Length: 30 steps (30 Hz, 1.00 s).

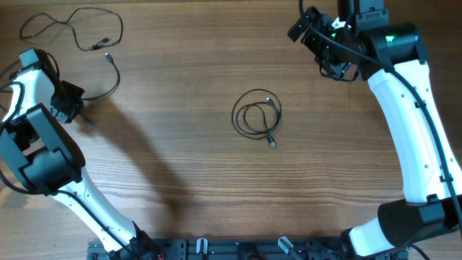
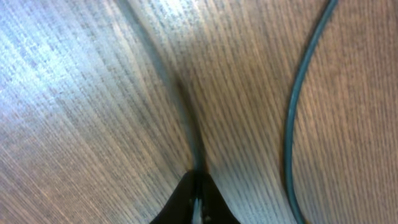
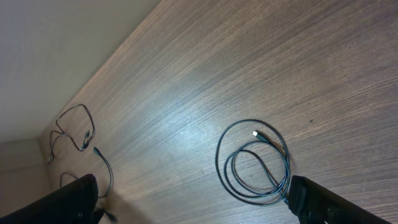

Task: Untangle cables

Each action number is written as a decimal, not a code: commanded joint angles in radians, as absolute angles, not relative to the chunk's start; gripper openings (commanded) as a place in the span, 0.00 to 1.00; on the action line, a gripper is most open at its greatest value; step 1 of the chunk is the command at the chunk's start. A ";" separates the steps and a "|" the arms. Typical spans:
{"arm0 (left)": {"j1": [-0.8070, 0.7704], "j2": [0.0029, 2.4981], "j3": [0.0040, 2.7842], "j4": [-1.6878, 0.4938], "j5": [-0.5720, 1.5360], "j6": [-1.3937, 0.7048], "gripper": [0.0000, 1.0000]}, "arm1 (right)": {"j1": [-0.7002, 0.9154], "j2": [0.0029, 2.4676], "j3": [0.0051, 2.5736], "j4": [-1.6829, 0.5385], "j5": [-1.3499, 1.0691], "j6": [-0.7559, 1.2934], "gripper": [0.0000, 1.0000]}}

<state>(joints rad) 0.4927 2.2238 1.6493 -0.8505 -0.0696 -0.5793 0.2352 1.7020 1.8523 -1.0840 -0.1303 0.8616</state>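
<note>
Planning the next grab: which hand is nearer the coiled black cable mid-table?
Right. The right hand is beyond and right of the coiled black cable; the left hand is much farther, leftward.

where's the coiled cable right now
In the overhead view the coiled cable lies alone near the middle of the table; the loose strands lie far off at its top left corner.

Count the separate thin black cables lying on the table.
3. A coiled cable lies at the table's middle. A loose cable sprawls at the far left corner. A curved strand lies just beside it. Part of that strand is hidden by the arm.
</note>
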 commanded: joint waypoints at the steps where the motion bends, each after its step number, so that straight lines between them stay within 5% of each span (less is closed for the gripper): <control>1: 0.489 2.294 1.627 -0.812 -0.015 -0.588 0.04 | 0.238 1.713 1.843 -1.083 -0.136 0.864 1.00; 12: 0.491 2.277 1.787 -0.751 0.112 -0.581 0.04 | 0.238 1.713 1.843 -1.085 -0.139 0.864 1.00; 13: 0.491 2.274 1.789 -0.751 0.113 -0.581 0.09 | 0.238 1.713 1.843 -1.085 -0.139 0.864 1.00; 14: 0.491 2.268 1.789 -0.754 0.112 -0.580 0.41 | 0.238 1.713 1.843 -1.085 -0.139 0.863 1.00; 17: 0.491 2.223 1.789 -0.752 0.111 -0.580 0.78 | 0.238 1.714 1.843 -1.085 -0.138 0.863 1.00; 21: 0.477 2.110 1.789 -0.768 0.152 -0.580 0.90 | 0.238 1.714 1.843 -1.084 -0.133 0.863 1.00; 24: 0.390 2.078 1.780 -1.000 0.548 -0.574 0.90 | 0.238 1.715 1.843 -1.082 -0.127 0.864 1.00; 27: 0.213 2.079 1.721 -1.040 0.567 -0.390 0.90 | 0.238 1.722 1.843 -1.090 -0.034 0.863 1.00; 30: -0.007 2.091 1.661 -1.004 0.424 -0.455 0.96 | 0.216 1.724 1.843 -1.134 0.123 0.864 1.00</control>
